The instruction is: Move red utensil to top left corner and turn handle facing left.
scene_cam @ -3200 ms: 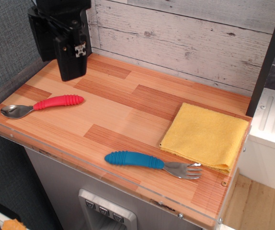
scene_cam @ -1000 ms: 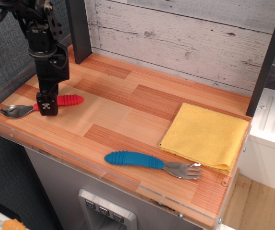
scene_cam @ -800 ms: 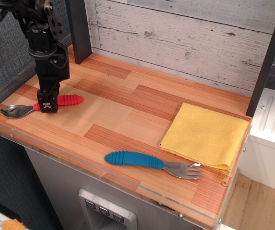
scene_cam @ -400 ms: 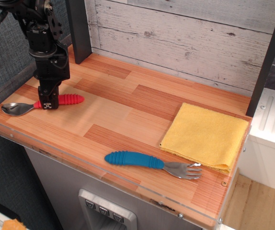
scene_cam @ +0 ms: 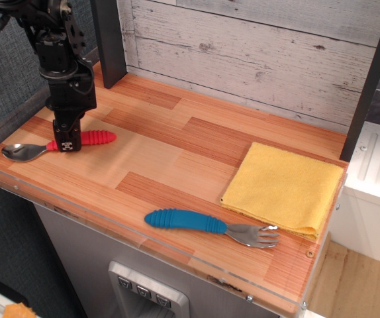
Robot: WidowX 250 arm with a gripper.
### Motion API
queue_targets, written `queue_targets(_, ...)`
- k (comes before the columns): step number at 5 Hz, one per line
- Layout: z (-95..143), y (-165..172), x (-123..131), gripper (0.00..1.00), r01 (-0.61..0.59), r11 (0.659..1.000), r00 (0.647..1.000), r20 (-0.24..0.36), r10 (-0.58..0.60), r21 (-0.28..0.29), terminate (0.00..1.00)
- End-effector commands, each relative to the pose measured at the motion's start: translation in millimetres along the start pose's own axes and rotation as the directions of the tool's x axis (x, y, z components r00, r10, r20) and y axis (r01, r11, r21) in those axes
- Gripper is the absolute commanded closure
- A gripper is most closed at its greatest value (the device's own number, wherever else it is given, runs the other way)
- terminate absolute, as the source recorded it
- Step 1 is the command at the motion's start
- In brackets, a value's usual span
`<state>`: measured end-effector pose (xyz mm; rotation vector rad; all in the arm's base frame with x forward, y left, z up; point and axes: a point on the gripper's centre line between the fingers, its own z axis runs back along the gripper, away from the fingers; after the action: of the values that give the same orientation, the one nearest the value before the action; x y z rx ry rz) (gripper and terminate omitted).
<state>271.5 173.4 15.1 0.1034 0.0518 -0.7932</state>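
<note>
The red utensil (scene_cam: 92, 138) lies near the front left edge of the wood-plank tabletop. Its metal bowl (scene_cam: 19, 152) points left and its ribbed red handle (scene_cam: 97, 138) points right. My black gripper (scene_cam: 66, 143) comes down from above and is shut on the handle's end nearest the bowl. The spoon sits at or just above the table surface. The top left corner (scene_cam: 135, 87) of the tabletop is behind and to the right of my gripper, by the grey whitewashed boards.
A blue-handled metal fork (scene_cam: 206, 225) lies near the front edge. A folded yellow cloth (scene_cam: 284, 189) lies at the right. A black post (scene_cam: 108, 40) stands at the top left corner, and another black post (scene_cam: 370, 76) stands at the back right.
My gripper came down onto the spoon's handle and closed on it. Over the last second it rose slightly, and the spoon's bowl shifted up a little with it.
</note>
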Motion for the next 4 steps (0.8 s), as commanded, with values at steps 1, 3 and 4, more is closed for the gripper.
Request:
queue_targets(1,56,9,-16,1.0,-0.339,0.938,0.941,0.004,0.339,0.076,0.0)
queue_targets(3,81,4,-19,1.0,-0.74,0.671,0.672,0.093,0.735,0.043,0.0)
queue_targets(4,86,-2,-19,1.0,-0.884,0.468,0.466,0.083,0.881,-0.001,0.0)
